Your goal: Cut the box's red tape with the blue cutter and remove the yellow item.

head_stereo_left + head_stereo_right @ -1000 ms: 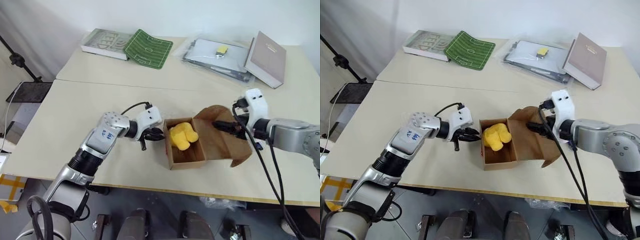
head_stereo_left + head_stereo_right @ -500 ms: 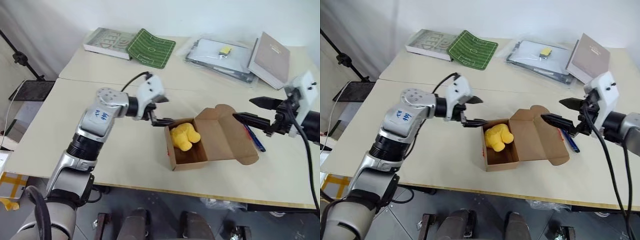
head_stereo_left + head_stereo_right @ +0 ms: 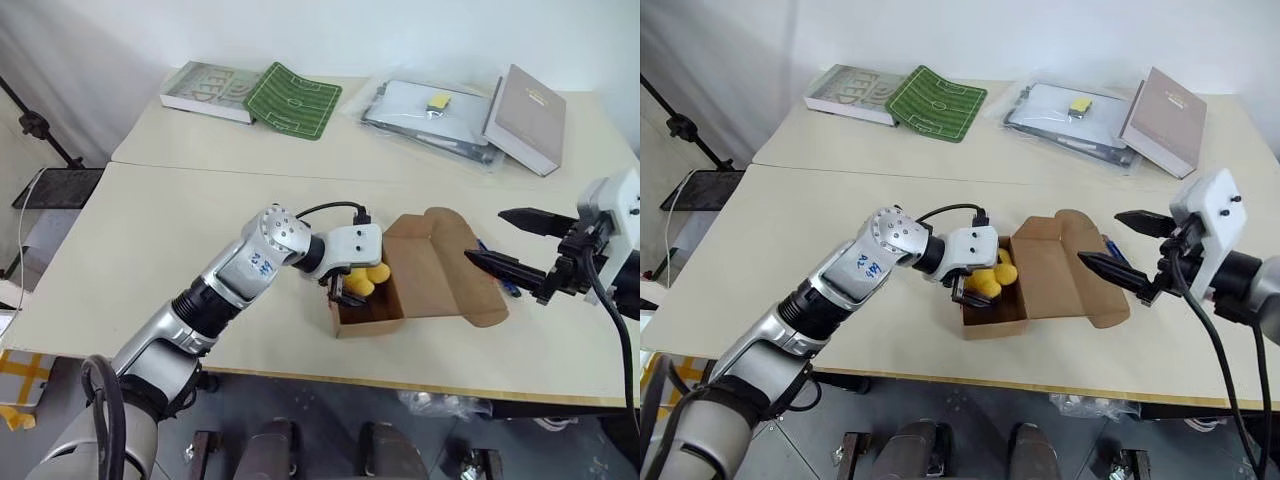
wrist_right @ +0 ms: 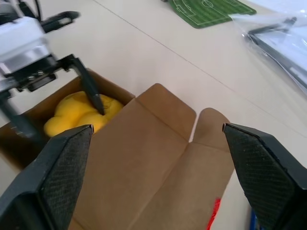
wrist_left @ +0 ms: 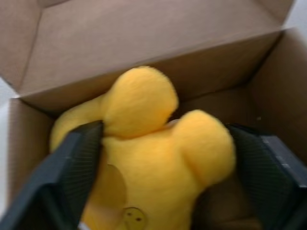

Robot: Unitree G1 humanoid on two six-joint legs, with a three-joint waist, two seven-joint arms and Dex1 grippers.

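We're straddling the yellow item [image 5: 144, 158] with our left gripper [image 3: 345, 291], jaws spread; right gripper [image 3: 520, 243] released, farther off.

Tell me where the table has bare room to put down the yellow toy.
Bare: the near table left of the box, and the strip between the box and the football mat. Crowded: the far edge with books and plastic sleeve, and right of the box flap by the blue cutter.
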